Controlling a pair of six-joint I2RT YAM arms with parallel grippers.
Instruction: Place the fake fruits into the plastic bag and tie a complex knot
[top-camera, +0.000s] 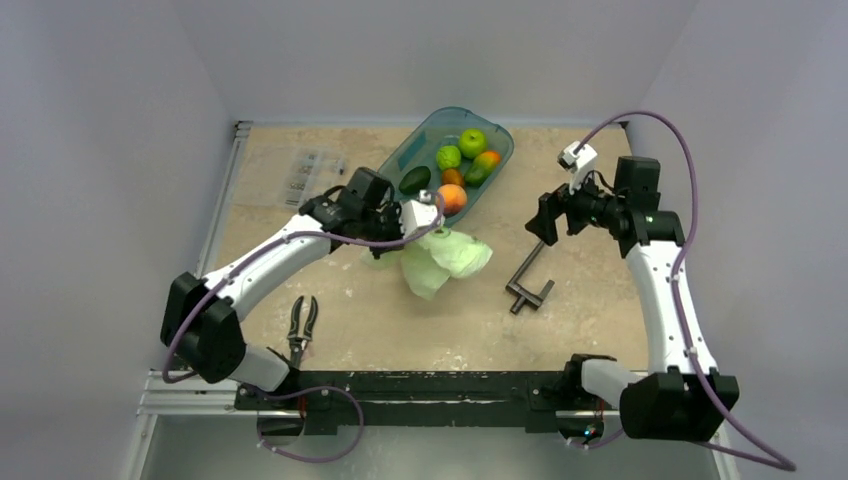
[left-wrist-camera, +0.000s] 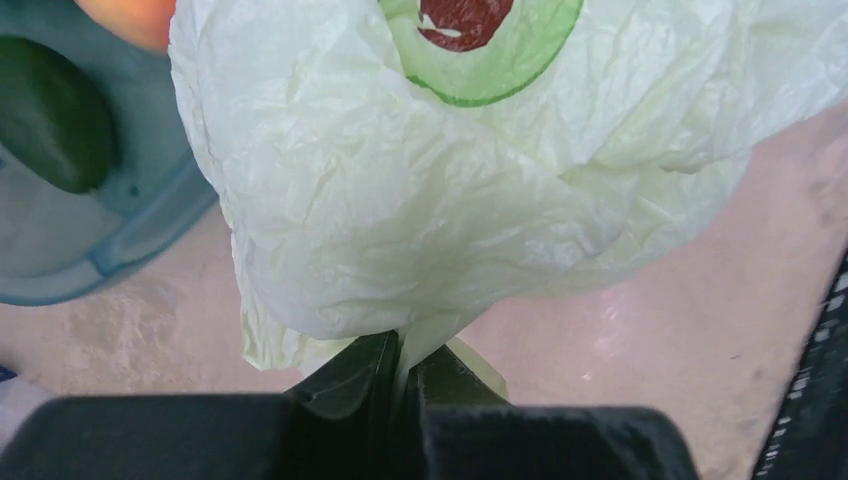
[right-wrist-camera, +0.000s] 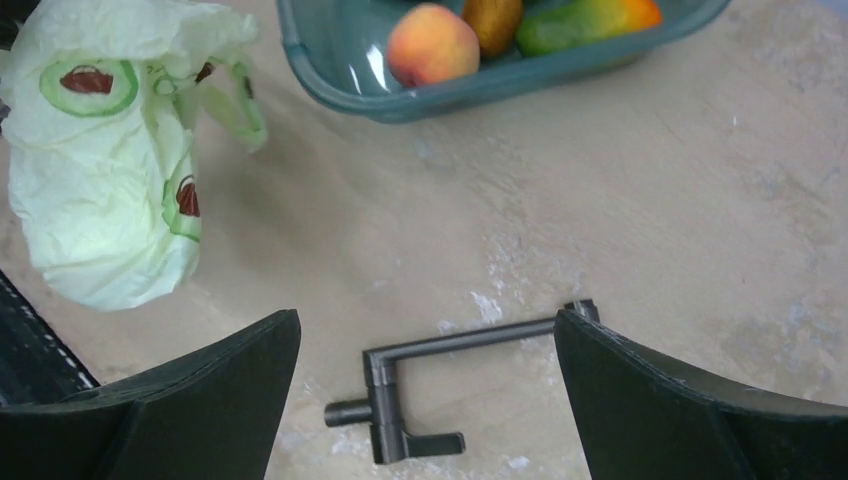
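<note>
On a mottled beige table (top-camera: 600, 330) walled in pale grey, the left arm (top-camera: 280, 250) stretches forward, elbow bent. Its left gripper (left-wrist-camera: 400, 352) is clamped on a gathered fold of the crinkly, translucent pale green plastic bag (left-wrist-camera: 450, 200), just in front of the teal tub (top-camera: 428, 130). The smooth, rounded fake fruits (top-camera: 472, 142) lie inside the tub. To the tub's right, the right gripper (right-wrist-camera: 425, 320) hovers, jaws wide apart and holding nothing.

i look down on a beige, mottled table (top-camera: 450, 335) with plain pale grey walls (top-camera: 430, 50) close behind it and on both its sides. a metal rail (top-camera: 222, 210) runs along the table's left edge. the light is soft and even.
</note>
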